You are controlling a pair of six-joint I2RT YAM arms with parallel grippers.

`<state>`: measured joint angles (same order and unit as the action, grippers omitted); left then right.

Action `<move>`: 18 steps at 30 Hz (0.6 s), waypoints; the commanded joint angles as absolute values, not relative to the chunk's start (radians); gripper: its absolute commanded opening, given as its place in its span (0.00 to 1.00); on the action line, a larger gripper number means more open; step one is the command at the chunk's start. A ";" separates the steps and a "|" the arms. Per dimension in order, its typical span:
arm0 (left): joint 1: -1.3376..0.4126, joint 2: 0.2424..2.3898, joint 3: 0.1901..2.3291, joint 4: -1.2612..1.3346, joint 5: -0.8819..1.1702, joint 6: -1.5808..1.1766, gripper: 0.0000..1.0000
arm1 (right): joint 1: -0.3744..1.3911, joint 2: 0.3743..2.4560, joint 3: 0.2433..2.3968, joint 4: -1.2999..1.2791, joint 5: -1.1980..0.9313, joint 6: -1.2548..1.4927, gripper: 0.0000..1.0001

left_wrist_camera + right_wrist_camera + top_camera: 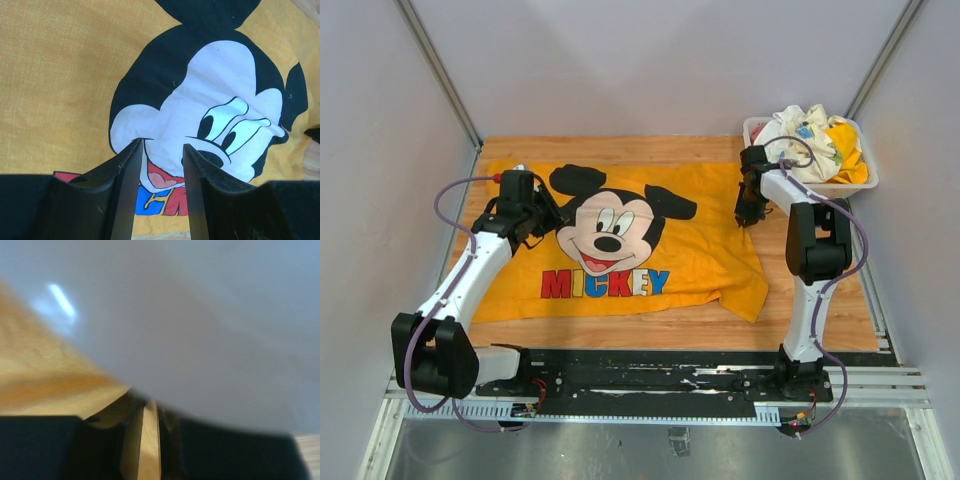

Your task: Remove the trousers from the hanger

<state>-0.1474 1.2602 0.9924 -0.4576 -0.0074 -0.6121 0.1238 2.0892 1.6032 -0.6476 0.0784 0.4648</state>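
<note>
This is a robotics lab test cell built around a wooden surface (pixel 670 325). Plain pale wall panels (pixel 650 60) close it in on the left, right and far sides, with bare metal struts (pixel 438 70) running up from its far corners. Along its near edge lies a black mounting rail (pixel 650 380) on aluminium bars, to which a left arm (pixel 470 280) and a right arm (pixel 815 250) with looping purple cables (pixel 438 200) are bolted, and at its far right corner sits a white bin (pixel 865 183) of crumpled cloth.
</note>
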 commanded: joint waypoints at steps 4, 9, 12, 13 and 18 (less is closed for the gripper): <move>-0.152 1.222 0.998 -0.466 -0.014 -0.605 0.43 | 0.107 1.954 1.474 -0.669 0.129 0.432 0.48; -0.151 1.171 0.963 -0.498 -0.027 -0.618 0.44 | 0.124 1.786 1.404 -0.683 0.134 0.425 0.55; -0.154 1.138 0.941 -0.535 -0.047 -0.635 0.43 | 0.146 1.694 1.359 -0.696 0.116 0.423 0.56; -0.155 1.127 0.933 -0.550 -0.058 -0.639 0.43 | 0.155 1.666 1.343 -0.698 0.104 0.421 0.56; -0.155 1.065 0.870 -0.602 -0.101 -0.675 0.43 | 0.228 1.522 1.219 -0.669 0.018 0.425 0.55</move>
